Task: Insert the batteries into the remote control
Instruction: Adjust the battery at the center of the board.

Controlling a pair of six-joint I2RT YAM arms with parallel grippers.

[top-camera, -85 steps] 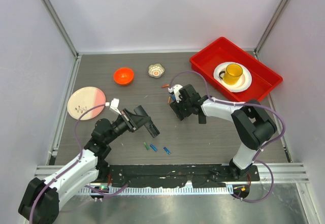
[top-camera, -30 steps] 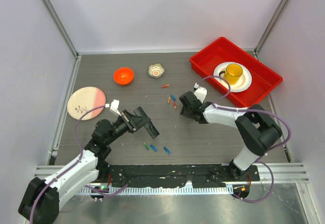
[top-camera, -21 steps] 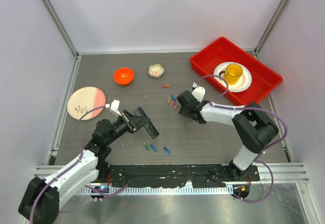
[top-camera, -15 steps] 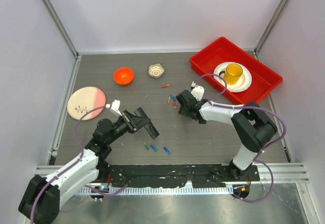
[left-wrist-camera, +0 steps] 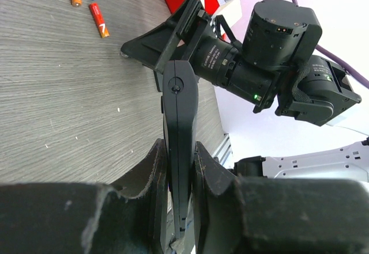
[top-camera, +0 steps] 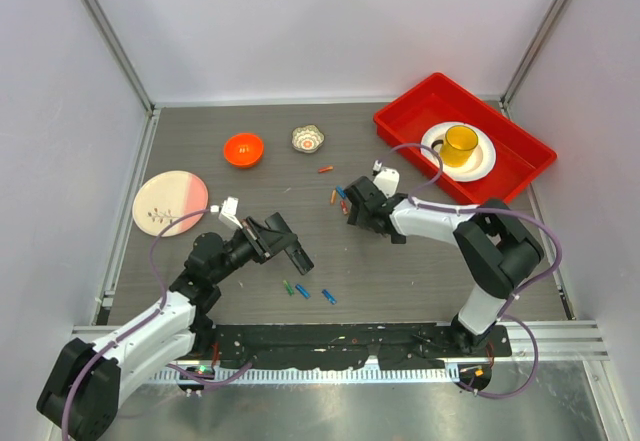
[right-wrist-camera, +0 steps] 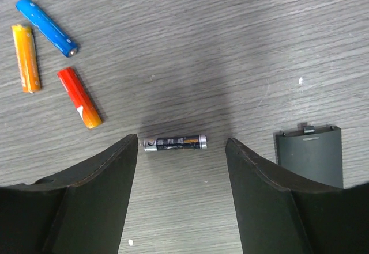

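Note:
My left gripper [top-camera: 262, 236] is shut on the black remote control [top-camera: 291, 246] and holds it on edge above the table; the left wrist view shows the remote [left-wrist-camera: 180, 116] clamped between both pads. My right gripper [right-wrist-camera: 180, 150] is open, low over the table, with a black-and-silver battery [right-wrist-camera: 175, 143] lying between its fingertips. A blue battery [right-wrist-camera: 46, 26], an orange one [right-wrist-camera: 26, 57] and a red one [right-wrist-camera: 79, 97] lie just left of it. In the top view the right gripper [top-camera: 352, 207] is beside this cluster [top-camera: 338, 197]. Green and blue batteries [top-camera: 302, 291] lie near the front.
A flat black battery cover [right-wrist-camera: 309, 156] lies right of the right fingers. An orange bowl [top-camera: 243, 148], a small patterned cup [top-camera: 308, 138], a pink plate [top-camera: 170, 202] and a red tray [top-camera: 400, 121] holding a plate and yellow mug stand around. One orange battery [top-camera: 325, 169] lies apart.
My right gripper pulled right off the battery cluster, then crept back left toward it over the last second. The left arm holds the remote still.

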